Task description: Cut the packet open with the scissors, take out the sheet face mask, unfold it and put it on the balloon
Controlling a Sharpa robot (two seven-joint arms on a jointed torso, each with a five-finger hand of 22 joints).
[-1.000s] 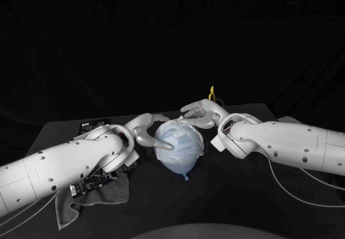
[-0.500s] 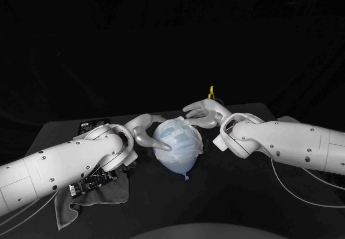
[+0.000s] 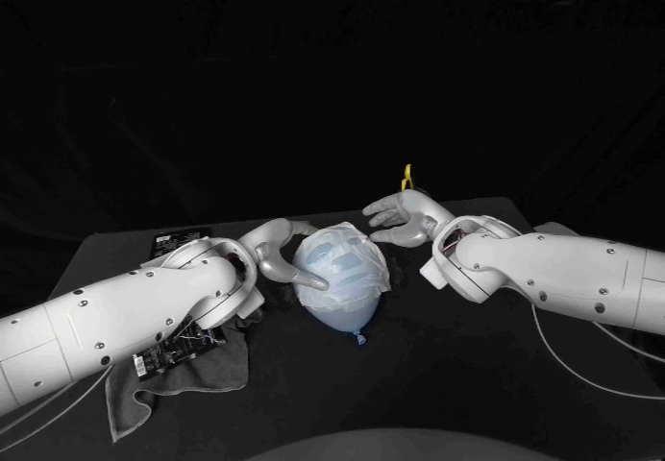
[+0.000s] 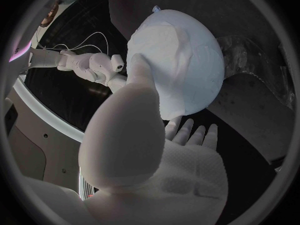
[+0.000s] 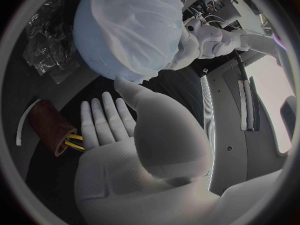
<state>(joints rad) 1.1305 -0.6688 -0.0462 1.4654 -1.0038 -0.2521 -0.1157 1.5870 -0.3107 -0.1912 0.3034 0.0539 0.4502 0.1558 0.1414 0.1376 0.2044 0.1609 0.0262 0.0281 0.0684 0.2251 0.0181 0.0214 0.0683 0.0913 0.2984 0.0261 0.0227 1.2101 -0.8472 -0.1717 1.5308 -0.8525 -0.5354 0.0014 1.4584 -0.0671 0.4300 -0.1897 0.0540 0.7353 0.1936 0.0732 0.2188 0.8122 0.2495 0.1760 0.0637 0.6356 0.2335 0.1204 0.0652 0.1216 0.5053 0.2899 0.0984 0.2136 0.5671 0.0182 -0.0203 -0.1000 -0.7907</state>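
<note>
At bench (image 3: pixel 457 384) centre, the left robot hand (image 3: pixel 284 257), fingers spread, presses its thumb on the white sheet face mask (image 3: pixel 350 257) draped over the pale blue rubber balloon (image 3: pixel 339 309). The right robot hand (image 3: pixel 397 216) hovers wide open just beside it. Too firm a press could roll the balloon and slide the mask askew.

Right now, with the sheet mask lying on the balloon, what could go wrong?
1. The pale blue round balloon is probably light, and the left hand presses it from one side; it might roll away.
2. The white sheet face mask looks wrinkled and loosely draped, so it may slip off.
3. The open right hand hovers near the mask's edge and could drag it.
</note>
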